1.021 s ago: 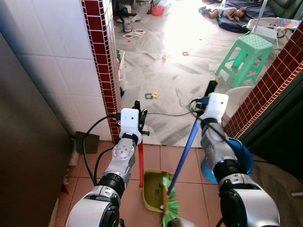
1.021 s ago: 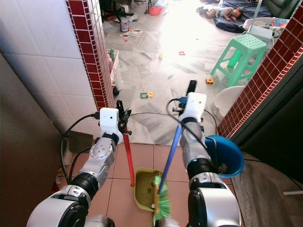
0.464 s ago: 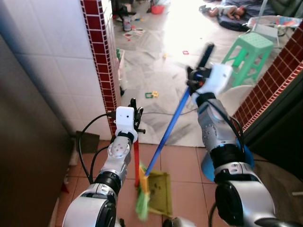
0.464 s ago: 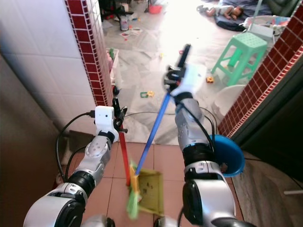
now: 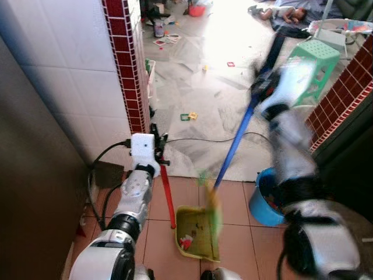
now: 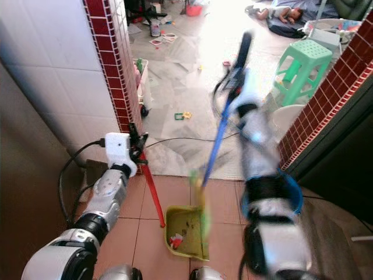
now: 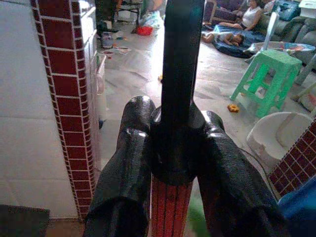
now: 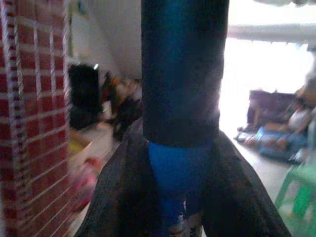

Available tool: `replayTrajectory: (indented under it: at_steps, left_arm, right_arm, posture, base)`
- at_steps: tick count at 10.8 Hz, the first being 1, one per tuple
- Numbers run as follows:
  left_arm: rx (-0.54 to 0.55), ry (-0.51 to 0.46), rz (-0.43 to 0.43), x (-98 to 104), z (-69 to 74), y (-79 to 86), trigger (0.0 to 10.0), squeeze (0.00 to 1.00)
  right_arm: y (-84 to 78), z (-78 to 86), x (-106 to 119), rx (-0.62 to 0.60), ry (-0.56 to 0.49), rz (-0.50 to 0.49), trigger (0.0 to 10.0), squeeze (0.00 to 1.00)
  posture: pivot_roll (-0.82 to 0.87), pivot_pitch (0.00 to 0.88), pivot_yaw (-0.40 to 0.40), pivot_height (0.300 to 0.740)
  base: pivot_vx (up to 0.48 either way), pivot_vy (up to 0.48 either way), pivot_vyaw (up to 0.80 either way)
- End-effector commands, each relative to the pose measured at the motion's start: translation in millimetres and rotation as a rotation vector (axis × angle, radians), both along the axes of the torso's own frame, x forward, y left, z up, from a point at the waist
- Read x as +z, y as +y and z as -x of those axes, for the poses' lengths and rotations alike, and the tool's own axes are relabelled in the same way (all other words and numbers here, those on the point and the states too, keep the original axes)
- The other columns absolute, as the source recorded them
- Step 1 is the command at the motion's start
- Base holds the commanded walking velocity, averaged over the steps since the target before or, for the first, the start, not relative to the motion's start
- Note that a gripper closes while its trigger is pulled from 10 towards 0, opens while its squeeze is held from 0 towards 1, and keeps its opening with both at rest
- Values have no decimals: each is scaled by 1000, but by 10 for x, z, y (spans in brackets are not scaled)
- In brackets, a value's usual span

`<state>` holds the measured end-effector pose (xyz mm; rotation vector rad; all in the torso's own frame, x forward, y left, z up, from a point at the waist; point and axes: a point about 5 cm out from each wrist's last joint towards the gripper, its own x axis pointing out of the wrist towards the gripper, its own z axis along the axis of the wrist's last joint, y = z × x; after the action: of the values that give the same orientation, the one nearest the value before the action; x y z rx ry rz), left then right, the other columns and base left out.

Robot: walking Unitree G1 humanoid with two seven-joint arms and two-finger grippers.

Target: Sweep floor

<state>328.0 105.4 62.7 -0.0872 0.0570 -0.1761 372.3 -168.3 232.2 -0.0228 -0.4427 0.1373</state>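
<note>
The left gripper (image 5: 156, 135) is clenched on the red handle (image 5: 167, 197) of a yellow-green dustpan (image 5: 197, 232), which rests on the terracotta tile floor (image 5: 233, 201) just inside the edge where those tiles meet the pale marble floor (image 5: 198, 99) of the room beyond. In the left wrist view its fingers (image 7: 129, 163) press against both sides of the handle's dark top. The right gripper (image 6: 236, 76) grasps the blue broom handle (image 5: 236, 140) near its black upper end, and the right wrist view shows the pole clamped between the fingers (image 8: 123, 197). The right arm is blurred, so it is swinging; the green broom head (image 5: 211, 201) is a smear at the far rim of the dustpan.

A small red and white scrap (image 5: 186, 241) and some dark specks lie inside the pan, so part of the sweeping on the tiles looks done. Much seems left: small toys (image 5: 186, 117) and papers (image 5: 165, 41) are scattered over the marble floor past the red brick column (image 5: 125, 64). A blue bucket (image 5: 263, 201) stands near the pan, and a green stool (image 5: 317, 61) stands farther off on the marble.
</note>
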Motion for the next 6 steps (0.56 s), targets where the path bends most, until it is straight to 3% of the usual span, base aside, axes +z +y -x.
replayTrajectory:
  at_steps: [1, 2, 4, 6]
  left_arm:
    - [7, -27, -28, 40, -10, 26, 10000, 0]
    - [8, -39, -53, 52, -7, 52, 10000, 0]
    - [39, -133, -43, 184, 12, 176, 10000, 0]
    - [59, -194, -14, 355, 4, 303, 10000, 0]
  right_arm:
    - [-1, 23, 203, -11, -96, 40, 10000, 0]
    - [-34, 27, 105, -36, -64, 64, 10000, 0]
    - [-125, 129, -379, -123, 65, 112, 10000, 0]
    - [-38, 287, -849, -145, 184, 112, 10000, 0]
  posture:
    - [-31, 0, -21, 740]
    - [-30, 0, -22, 740]
    - [-32, 0, -12, 740]
    - [-41, 0, 9, 740]
  base:
    - [0, 0, 0]
    - [0, 0, 0]
    - [0, 0, 0]
    - [0, 0, 0]
